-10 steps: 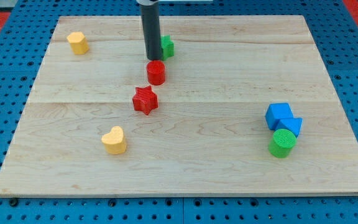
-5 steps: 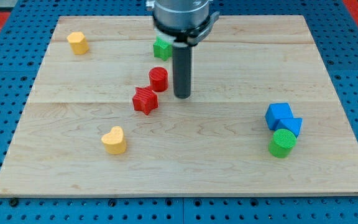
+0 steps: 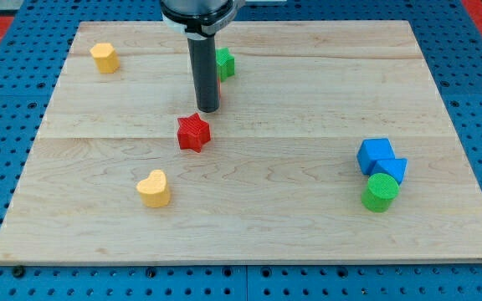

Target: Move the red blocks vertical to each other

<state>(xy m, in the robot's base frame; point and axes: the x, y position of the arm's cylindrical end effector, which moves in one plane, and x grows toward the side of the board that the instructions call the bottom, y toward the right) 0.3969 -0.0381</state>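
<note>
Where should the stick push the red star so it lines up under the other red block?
Judging loosely: push the red star on its left points, coming from the view's left. My tip sits just up-right of it, almost hiding the red cylinder, so the star seems to need a small rightward nudge.

so the rod (image 3: 202, 71) is standing right in front of the red cylinder (image 3: 218, 90), only a thin red sliver peeks out along the rod's right edge, cant make out its shape or whether my tip (image 3: 207, 109) is touching it. the green block (image 3: 224, 62) behind is half covered by the rod too, its left side is gone, shape is hard to call. the arm's top part is cut off by the view's top edge. over on the right the green cylinder (image 3: 380, 191) hides the lower front of a blue block (image 3: 394, 170), and that block overlaps the blue cube's lower right
</note>
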